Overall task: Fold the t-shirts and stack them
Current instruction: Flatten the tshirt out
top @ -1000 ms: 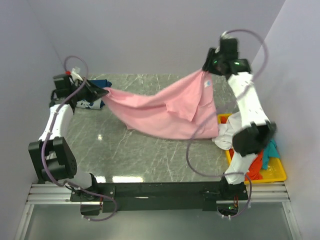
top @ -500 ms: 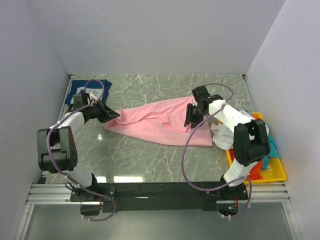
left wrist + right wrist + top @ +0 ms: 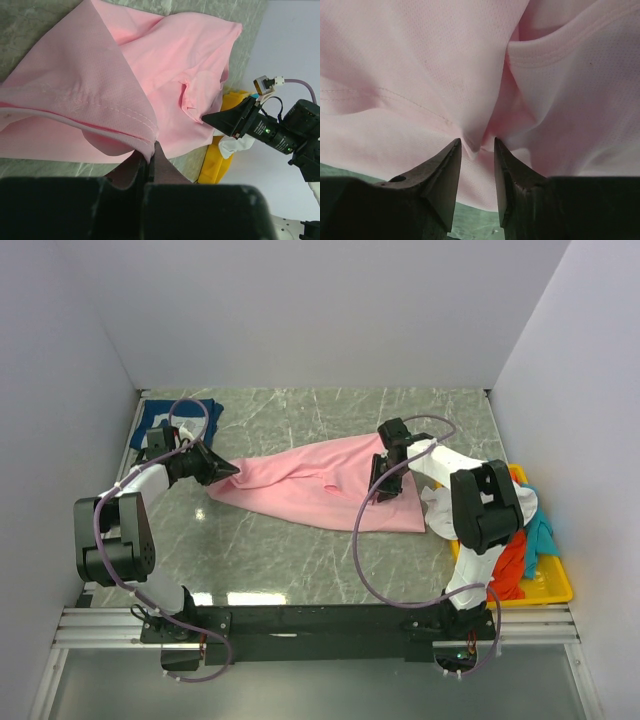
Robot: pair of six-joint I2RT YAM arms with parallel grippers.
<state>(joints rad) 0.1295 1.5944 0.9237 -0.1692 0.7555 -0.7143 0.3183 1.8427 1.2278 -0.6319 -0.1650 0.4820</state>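
The large light-pink t-shirt lies rumpled across the middle of the table. My left gripper is shut on its left edge, and the left wrist view shows the hem pinched between the jaws. My right gripper is down on the shirt's right part. Its jaws are apart, with a small ridge of pink cloth rising between the tips but not clamped. A navy t-shirt lies at the back left. White, orange-red and teal t-shirts sit heaped at the right.
A shallow yellow tray holds the heap of shirts at the table's right edge, close to the right arm's base. Walls enclose the table on the left, back and right. The marble tabletop shows in front of the pink shirt.
A second ago both grippers held the pink shirt stretched in the air. It now lies on the table; the left gripper still grips it, and the right gripper's jaws have parted over it.
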